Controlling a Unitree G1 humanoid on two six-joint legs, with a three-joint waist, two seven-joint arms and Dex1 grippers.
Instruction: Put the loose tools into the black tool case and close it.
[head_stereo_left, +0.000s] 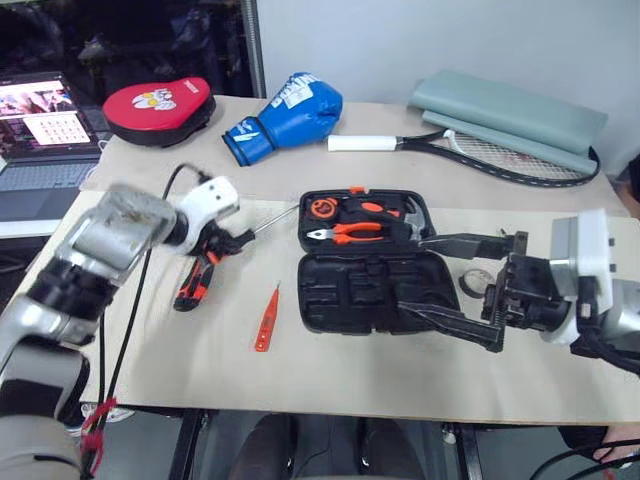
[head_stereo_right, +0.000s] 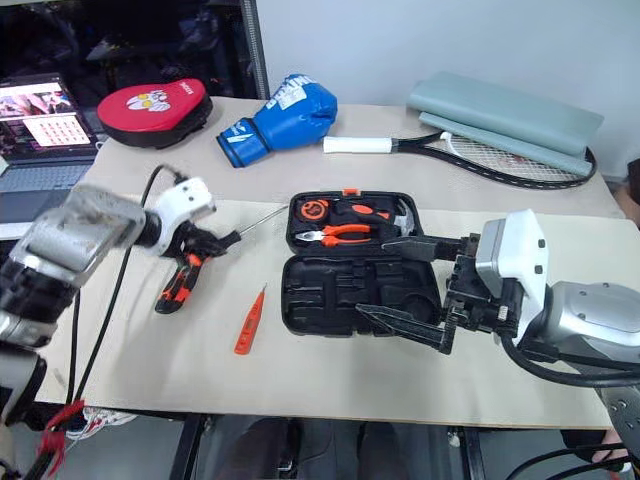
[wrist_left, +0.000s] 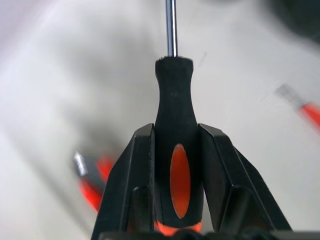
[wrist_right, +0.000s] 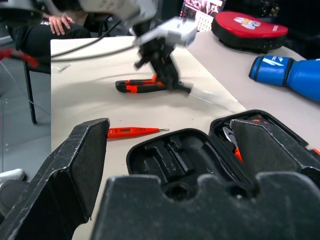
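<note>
Far left, off the table: open laptop (head_stereo_left: 40, 130). Back left of table (head_stereo_left: 200, 360): red-and-black punch pad (head_stereo_left: 158, 108), then blue boxing glove (head_stereo_left: 285, 115).

Left gripper (head_stereo_left: 240, 238) is over the table left of the case, fingers clamped on a screwdriver (wrist_left: 173, 135). In the left wrist view the black-and-orange handle sits squarely between both fingers (wrist_left: 135, 180), and the metal shaft sticks out past the tips. From the head cameras the shaft points toward the case's back-left corner, tip near it; can't tell if it's touching.

Just below that gripper, the orange-and-black utility knife (head_stereo_left: 195, 282) lies flat on the table, not held. To its right, the thin red tester pen (head_stereo_left: 266, 320) lies flat, between knife and case, apart from both.

Centre: black tool case (head_stereo_left: 365, 290) is open, lid flat. The far half holds orange-handled pliers and other tools; the near half's recesses look empty.

Right gripper (head_stereo_left: 462, 288) is spread wide, holding nothing, fingers hovering over the case's right side. Small roll of dark tape (head_stereo_left: 474, 282) lies on the table just right of the case, between those fingers as seen from the head.

Back right: tennis racket (head_stereo_left: 480, 152) and grey-green folded mat (head_stereo_left: 510, 112).
</note>
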